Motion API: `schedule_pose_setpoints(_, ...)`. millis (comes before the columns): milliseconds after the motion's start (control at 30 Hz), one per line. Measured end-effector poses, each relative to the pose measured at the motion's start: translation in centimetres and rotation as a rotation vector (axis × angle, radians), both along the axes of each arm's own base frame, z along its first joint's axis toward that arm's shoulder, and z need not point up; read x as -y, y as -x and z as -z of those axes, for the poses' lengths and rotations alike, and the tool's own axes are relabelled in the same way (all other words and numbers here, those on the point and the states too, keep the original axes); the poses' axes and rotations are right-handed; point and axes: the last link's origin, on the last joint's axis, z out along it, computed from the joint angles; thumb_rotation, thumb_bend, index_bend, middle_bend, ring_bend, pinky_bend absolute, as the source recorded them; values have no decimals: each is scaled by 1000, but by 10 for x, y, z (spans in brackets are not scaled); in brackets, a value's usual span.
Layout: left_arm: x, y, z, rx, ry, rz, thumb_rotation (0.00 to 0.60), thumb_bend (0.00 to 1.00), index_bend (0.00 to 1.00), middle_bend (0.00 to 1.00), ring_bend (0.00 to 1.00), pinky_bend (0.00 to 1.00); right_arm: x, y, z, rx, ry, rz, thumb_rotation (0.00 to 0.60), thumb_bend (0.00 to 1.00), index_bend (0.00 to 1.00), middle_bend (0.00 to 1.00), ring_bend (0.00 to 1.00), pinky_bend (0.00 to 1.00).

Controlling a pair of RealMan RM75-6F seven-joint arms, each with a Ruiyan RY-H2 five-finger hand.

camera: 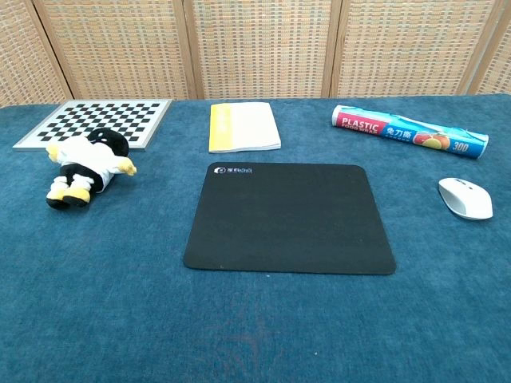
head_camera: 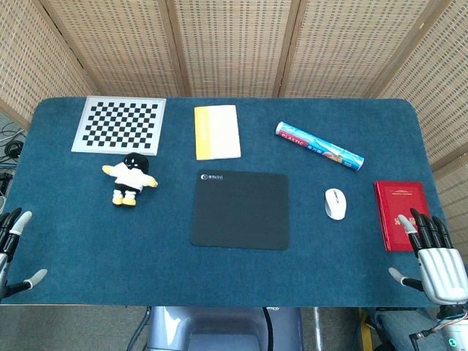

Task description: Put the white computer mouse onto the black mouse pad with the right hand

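Chest view reads "PLASTIC" on the wrap roll; right hand spread, empty

Right hand: black fingers apart and extended, thumb out to the side, holding nothing; lower right of head view. Left hand: partly cut by frame edge, fingers spread, holding nothing; lower left.

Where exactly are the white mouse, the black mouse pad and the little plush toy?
white mouse (head_camera: 335,203), head view, middle of its top shell.
black mouse pad (head_camera: 240,210), head view, bare centre of the pad.
plush toy (camera: 83,164), chest view, its white body.
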Motion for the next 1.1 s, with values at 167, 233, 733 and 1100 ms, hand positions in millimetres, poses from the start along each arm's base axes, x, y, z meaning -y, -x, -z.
schedule_pose_setpoints(167, 0, 0, -1, 3, -2, -1, 600, 3, 0, 0, 0, 0, 0, 0, 2, -5, -7, 2, 600, 0, 0, 0, 0, 0)
schedule_pose_setpoints(233, 0, 0, -1, 3, -3, -2, 600, 4, 0, 0, 0, 0, 0, 0, 2, -4, -10, 1, 600, 0, 0, 0, 0, 0)
schedule_pose_setpoints(733, -14, 4, 0, 9, -12, -36, 600, 11, 0, 0, 0, 0, 52, -17, 30, 24, -204, -107, 600, 1000, 187, 120, 2, 51)
schedule_pose_setpoints(1100, -30, 12, 2, 11, -3, -103, 600, 13, 0, 0, 0, 0, 126, 7, 54, -68, -386, 82, 600, 1000, 284, 224, 97, 191)
